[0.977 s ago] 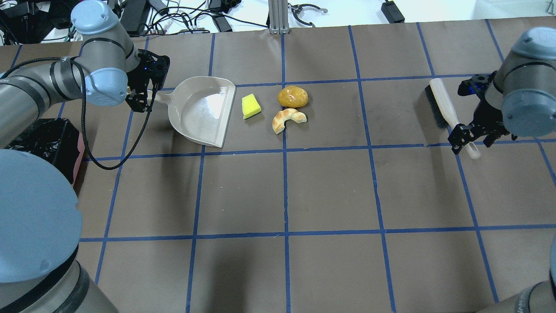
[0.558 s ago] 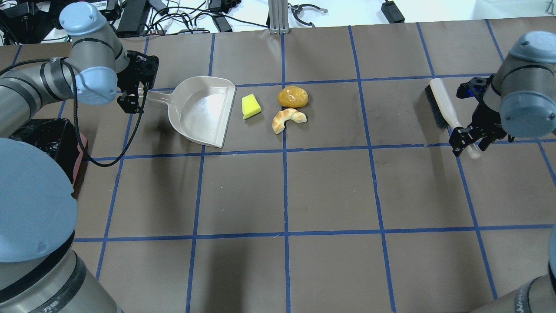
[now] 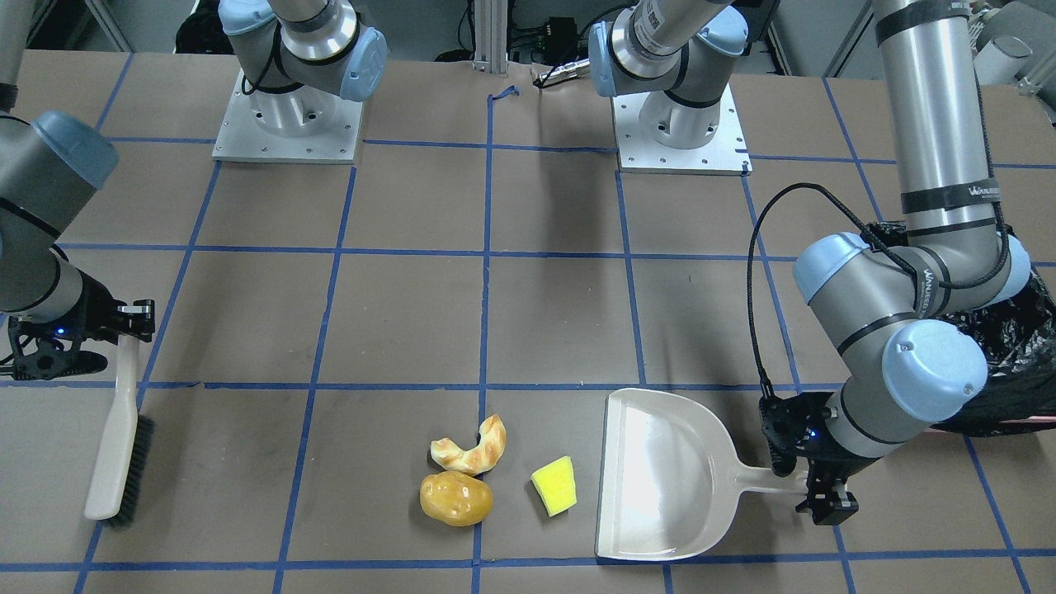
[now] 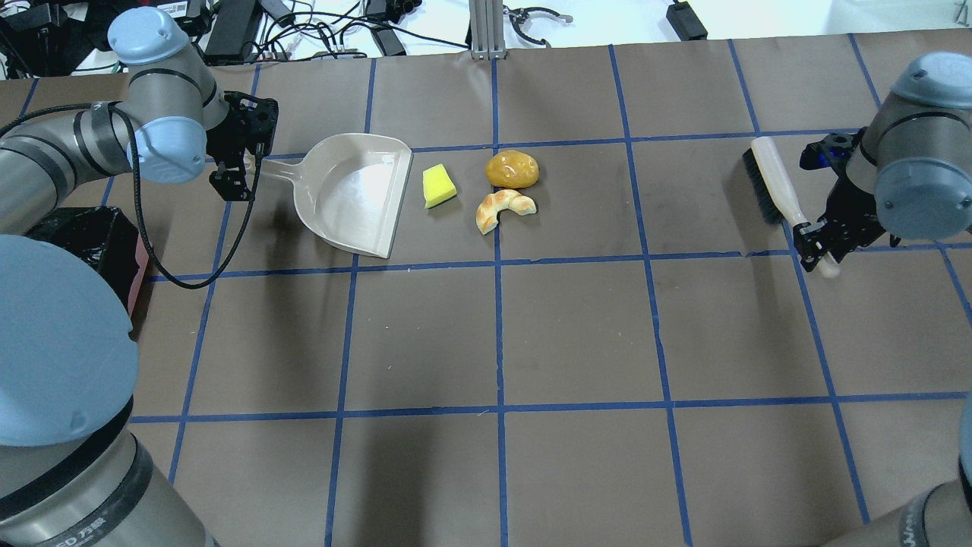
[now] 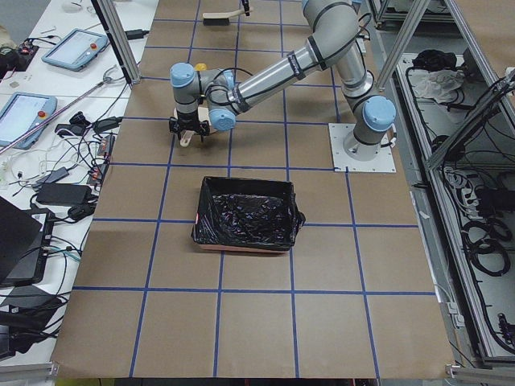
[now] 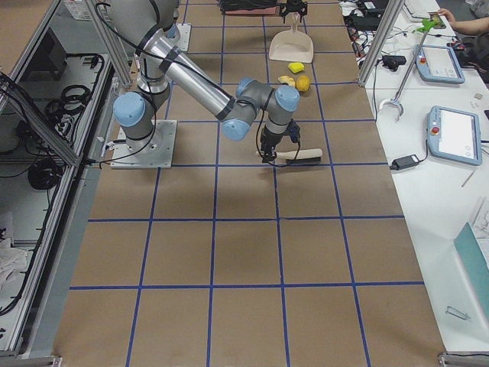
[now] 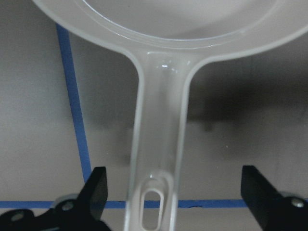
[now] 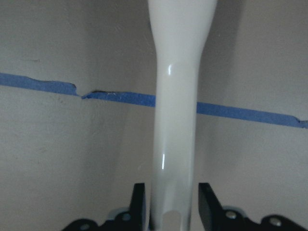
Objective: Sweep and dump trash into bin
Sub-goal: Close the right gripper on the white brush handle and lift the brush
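Nothing is swept yet, as I read it: all three trash pieces lie on the brown paper-covered table [image 4: 577,334] off the open lip of the dustpan [image 4: 357,190]. The yellow sponge wedge [image 4: 439,185] is just beside that lip; the glossy golden-brown lump [image 4: 512,169] and the curved tan croissant-like piece [image 4: 501,209] lie a little beyond it. My left gripper [image 7: 173,190] straddles the dustpan's handle with its jaws wide and clear of it. My right gripper [image 8: 171,207] is closing around the smooth cream handle of the black-bristled brush [image 4: 771,178], well beyond the trash from the dustpan. Gripping the pan and brush, sweeping and dumping all remain. The pan is smooth beige plastic. The bin [image 5: 245,182], pink-sided with a crinkly black liner, sits behind the dustpan's handle end, toward the robot.
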